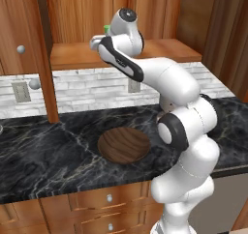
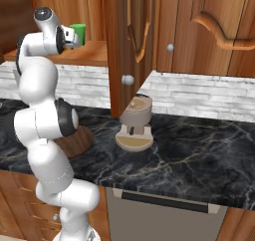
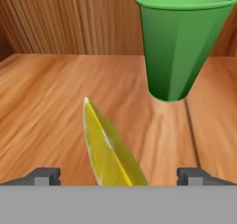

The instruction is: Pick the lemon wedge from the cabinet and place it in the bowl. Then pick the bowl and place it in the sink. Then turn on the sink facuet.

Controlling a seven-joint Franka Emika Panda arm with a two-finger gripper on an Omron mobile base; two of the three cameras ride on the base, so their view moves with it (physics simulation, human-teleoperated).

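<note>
Pincer point(image 3: 118, 174) jaws wide apart, straddling the lemon wedge point(image 3: 111, 149) on the cabinet point(image 1: 72, 56) shelf, nothing gripped. Wedge stands thin-edge up; closing off-centre could squirt it sideways. Green cup point(image 3: 183, 42) just beyond to the right risks a knock. Bowl point(image 1: 124, 145) waits on the counter point(image 1: 43, 155).

One wedge point(image 3: 111, 149), cup point(image 3: 180, 42), bowl point(image 1: 124, 145)

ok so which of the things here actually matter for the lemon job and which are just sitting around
Part of the job:
small yellow lemon wedge, between the open tool tips
reddish-brown wooden cabinet shelf
wide dark brown wooden bowl on the counter

Just lying about:
bright green plastic cup behind the wedge
beige round-topped countertop appliance
</note>
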